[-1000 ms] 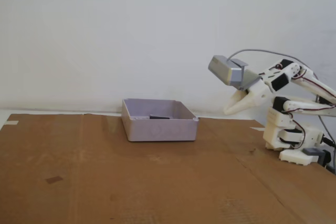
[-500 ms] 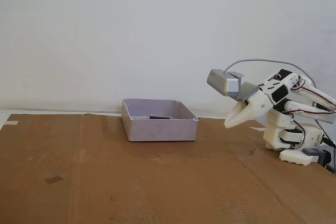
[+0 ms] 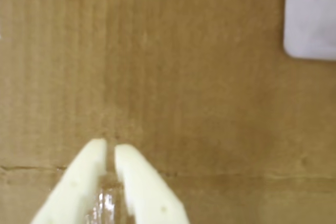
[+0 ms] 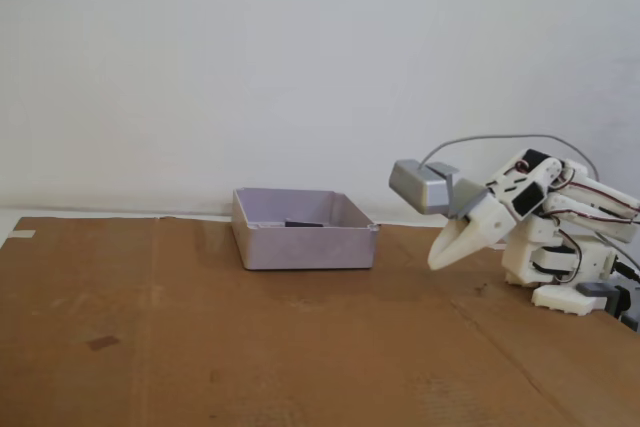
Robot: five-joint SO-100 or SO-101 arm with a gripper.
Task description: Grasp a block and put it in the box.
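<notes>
Here the gripper [image 4: 436, 261] hangs low over the cardboard-covered surface [image 4: 250, 347], close in front of the arm's base, its two pale fingers [image 3: 79, 182] pressed almost tip to tip with only a thin slit between them and nothing held. In the wrist view they point across bare cardboard, and only a pale corner of the box [image 3: 311, 17] shows at the upper right edge. In the fixed view the box [image 4: 305, 245] sits well to the left of the gripper, farther along the surface and nearer the wall. Inside it, against the back wall, lies the block [image 4: 303, 223], dark and flat, its long side running left to right. So the block already rests in the box, well apart from the empty gripper, and the task looks done.
</notes>
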